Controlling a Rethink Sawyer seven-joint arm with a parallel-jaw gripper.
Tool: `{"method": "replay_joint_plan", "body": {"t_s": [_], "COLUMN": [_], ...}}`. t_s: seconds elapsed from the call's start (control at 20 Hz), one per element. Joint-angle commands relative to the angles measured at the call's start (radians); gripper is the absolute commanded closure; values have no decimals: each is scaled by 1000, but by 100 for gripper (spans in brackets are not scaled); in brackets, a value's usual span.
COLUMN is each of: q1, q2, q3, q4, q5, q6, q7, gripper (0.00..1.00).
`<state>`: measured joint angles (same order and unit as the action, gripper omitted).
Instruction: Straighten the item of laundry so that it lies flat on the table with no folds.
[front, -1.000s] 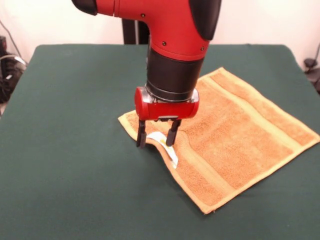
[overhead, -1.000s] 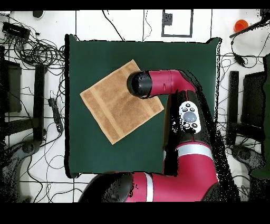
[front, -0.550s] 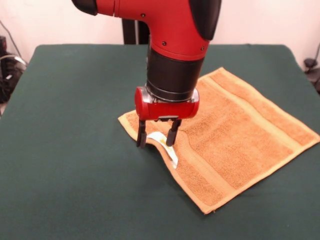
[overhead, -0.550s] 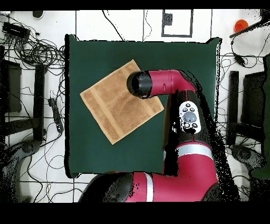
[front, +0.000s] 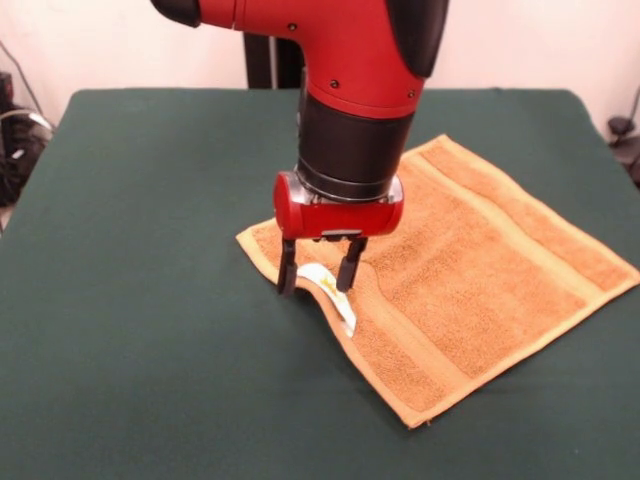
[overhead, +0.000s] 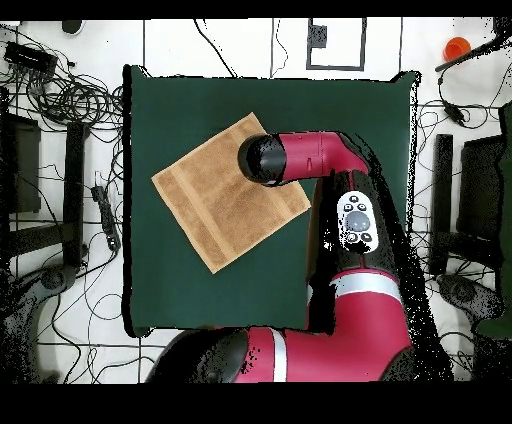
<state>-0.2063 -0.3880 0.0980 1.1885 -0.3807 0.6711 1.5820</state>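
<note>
Towel (front: 470, 270) corner first, nearest the front camera: it points toward the front edge of the table (front: 130, 330), flat, with a hemmed rim and a loose thread or two at the tip. The cloth is golden-orange terry, nubbly in the middle, with smoother, paler woven bands running parallel to two opposite edges. It lies as a tilted square, a diamond on the dark green felt, which looks matte and slightly grippy.

Further back, along the left-hand edge, the hem buckles into a soft ridge, and a small white label (front: 335, 293) curls up out of it. The gripper (front: 318, 272) stands right there, its two black fingers (front: 287, 270) parted and pointing down, one on each side of that ridge and label, tips at or just above the cloth. I cannot see that it has pinched anything.

To do this well, I reckon it should close low on the hem itself, not the label, then draw outward and away from the towel's middle, keeping the pull shallow so the felt does not drag a fresh wrinkle in.

Beyond, the far corner lies smooth.
</note>
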Motion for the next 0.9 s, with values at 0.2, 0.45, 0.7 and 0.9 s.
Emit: {"method": "replay_joint_plan", "body": {"t_s": [0.2, 0.45, 0.7, 0.9], "q1": [44, 51, 53, 55], "q2": [19, 32, 33, 32], "q3": [39, 34, 34, 32], "q4": [87, 57, 53, 47], "q5": [-41, -52, -53, -60], "q6": [20, 44, 56, 63], "q7": [7, -12, -19, -32], "gripper": [0, 0, 0, 0]}}
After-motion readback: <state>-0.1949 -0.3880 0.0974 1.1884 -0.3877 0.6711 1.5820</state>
